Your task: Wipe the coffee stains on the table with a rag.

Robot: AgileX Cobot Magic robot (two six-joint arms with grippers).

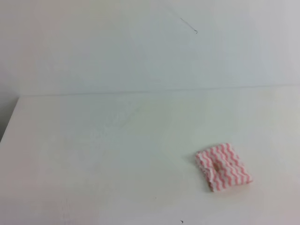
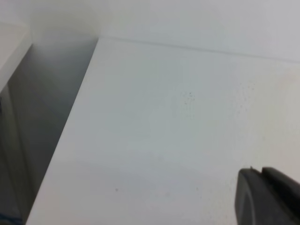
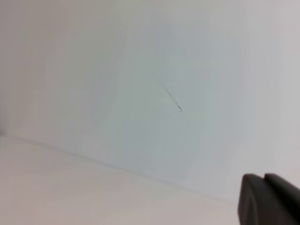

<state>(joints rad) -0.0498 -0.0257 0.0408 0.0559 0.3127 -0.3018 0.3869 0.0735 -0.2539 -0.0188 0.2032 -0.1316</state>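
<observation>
The rag (image 1: 223, 167), a small square cloth with pink and white wavy stripes, lies flat on the white tabletop (image 1: 93, 159) toward the lower right of the overhead view. A small brownish patch shows at its middle, possibly the coffee stain (image 1: 218, 165) soaked into the cloth, though the blur makes that uncertain. To the left, the tabletop is bare white up to its left edge, beyond which a dark gap drops away. Behind it rises a white wall (image 1: 140, 47) with a thin dark scratch (image 1: 188, 26) near the top. Neither arm appears in the overhead view. Each wrist view shows only a dark corner of its own gripper, left (image 2: 268, 196) and right (image 3: 269, 199), so I cannot tell how the jaws are set.
</observation>
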